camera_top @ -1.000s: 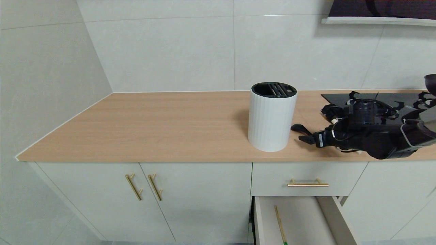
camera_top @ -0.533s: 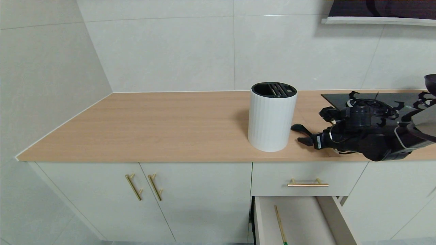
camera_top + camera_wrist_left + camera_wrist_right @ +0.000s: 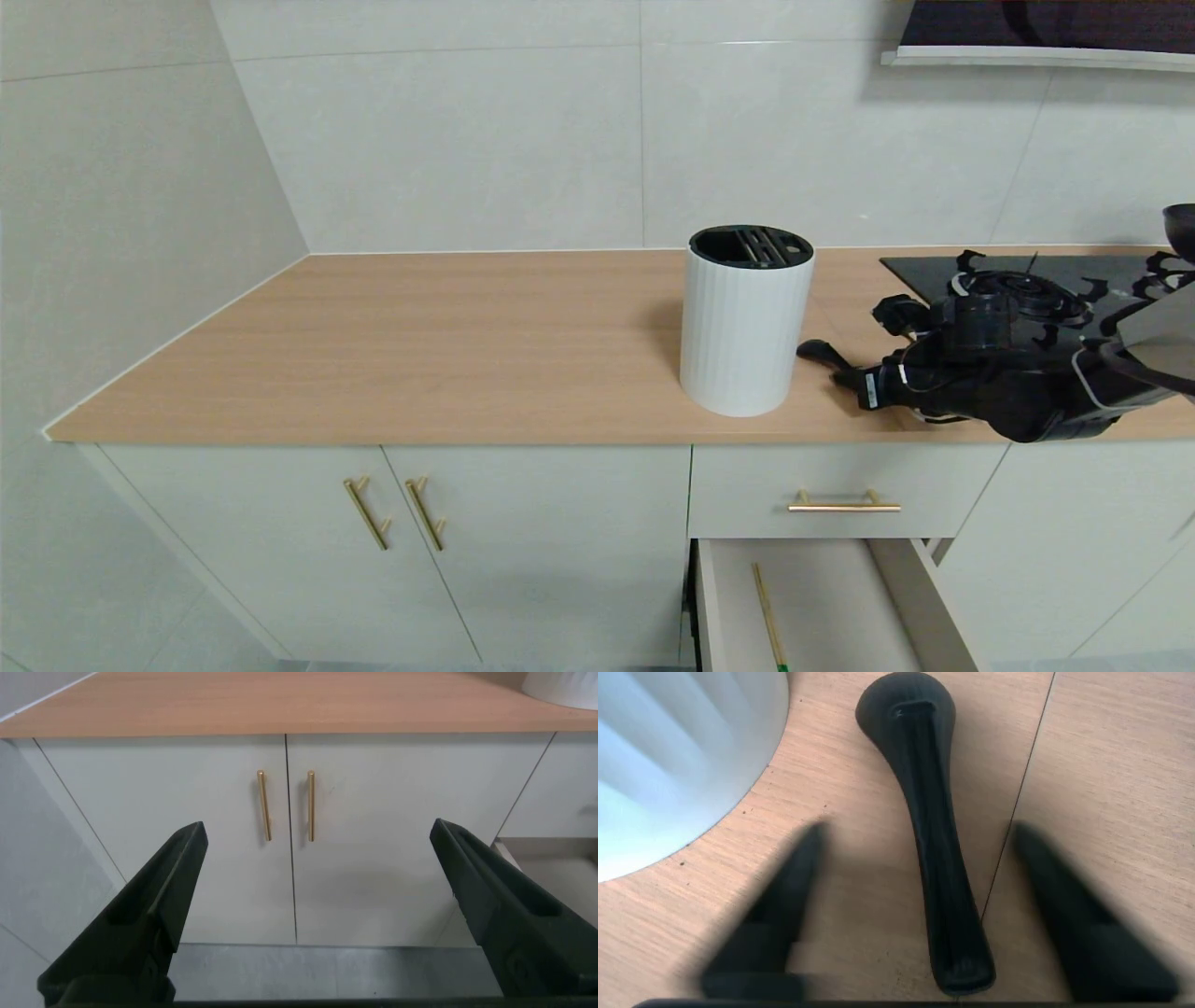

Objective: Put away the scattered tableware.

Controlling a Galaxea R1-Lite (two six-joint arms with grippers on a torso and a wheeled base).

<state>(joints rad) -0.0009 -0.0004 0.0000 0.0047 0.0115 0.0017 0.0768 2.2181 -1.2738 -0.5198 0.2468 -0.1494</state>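
head view: i'm looking at the tabletop [image 3: 448, 355], where a white holder [image 3: 745, 327] is standing upright. the black utensil [image 3: 818, 351] is lying flat just beside it, on the side toward the stove [image 3: 1027, 275]. the right gripper [image 3: 843, 376] is hanging low over the end of the utensil farther from the holder. below, a drawer [image 3: 920, 607] is sitting open with a chopstick [image 3: 768, 616] lying inside.

left wrist view: the left gripper [image 3: 318, 838] is facing the cabinet doors [image 3: 392, 868], its jaws spread wide with nothing between them.

right wrist view: the right gripper [image 3: 924, 915] is straddling the utensil [image 3: 920, 784], its jaws spread on either side and not touching it. the utensil is lying on the wood, its rounded end pointing away from the jaws, near the holder [image 3: 682, 756].
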